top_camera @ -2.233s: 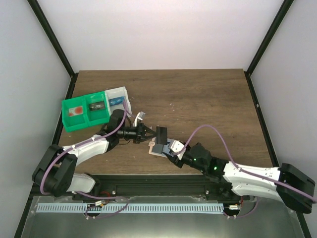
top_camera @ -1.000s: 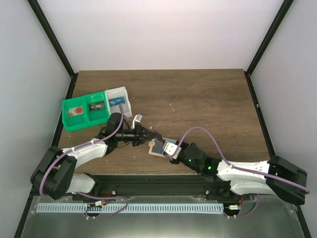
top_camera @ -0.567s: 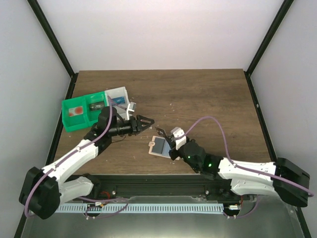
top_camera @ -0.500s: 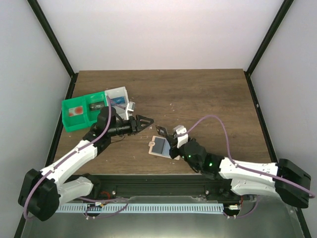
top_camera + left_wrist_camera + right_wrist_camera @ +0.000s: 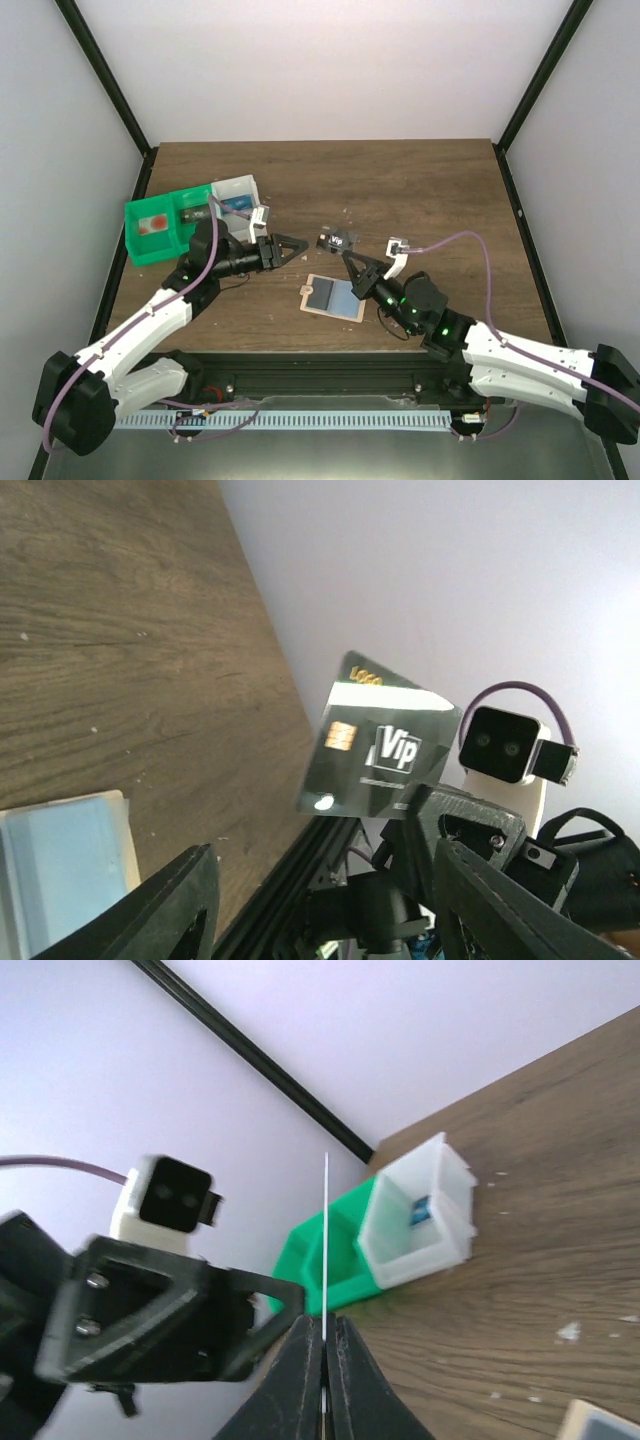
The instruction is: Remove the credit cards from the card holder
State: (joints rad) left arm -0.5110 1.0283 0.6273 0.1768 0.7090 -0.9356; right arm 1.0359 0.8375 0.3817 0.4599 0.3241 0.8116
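Observation:
The card holder (image 5: 333,297), a tan sleeve with a blue panel, lies flat on the table between the two arms; its corner shows in the left wrist view (image 5: 60,875). My right gripper (image 5: 347,255) is shut on one of the credit cards (image 5: 336,240), a dark card with white "Vip" print (image 5: 385,745), held in the air above the holder. The right wrist view shows this card edge-on as a thin line (image 5: 325,1240) rising from the closed jaws (image 5: 325,1332). My left gripper (image 5: 298,246) stands open and empty just left of the card, its fingers (image 5: 175,910) apart.
A green bin (image 5: 165,225) and a white bin (image 5: 240,195) with small items sit at the back left, behind the left arm. In the right wrist view they appear beyond the card, green bin (image 5: 335,1260) and white bin (image 5: 420,1220). The table's black rail runs along the near edge.
The left gripper opened and drew back to the left. The right gripper rose and moved back with the card, away from the holder, which now lies flat on the table.

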